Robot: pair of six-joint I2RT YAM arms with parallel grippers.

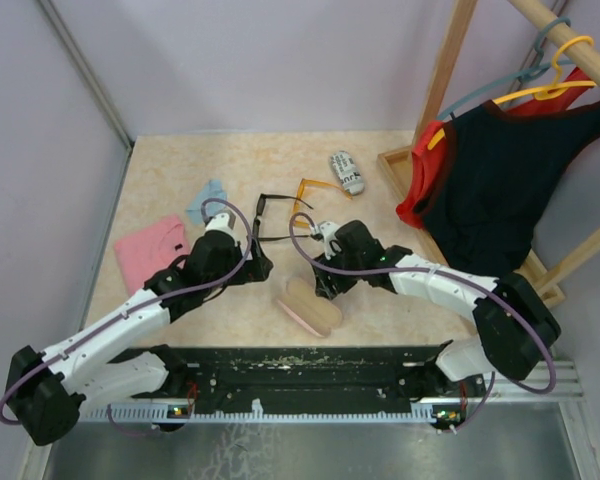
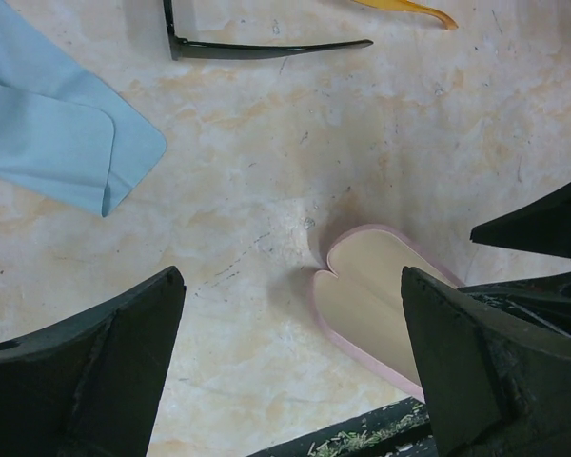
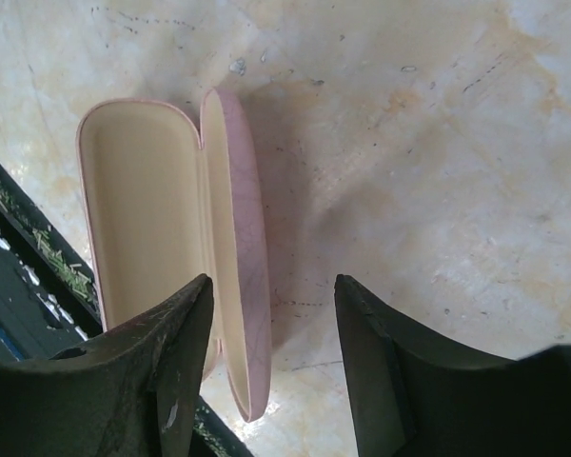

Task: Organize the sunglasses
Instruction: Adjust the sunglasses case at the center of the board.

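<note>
Released and wide apart at the left gripper, clasping nothing. Just below the gap and toward its right-hand finger, the rounded end of the open pink case. Farther ahead, well clear of the jaws, the black sunglasses flat on the table. Beyond those to the right, the orange sunglasses; off to the left, a blue cloth. Parted too at the right gripper, gripping nothing, poised over the case's lid edge.
</note>
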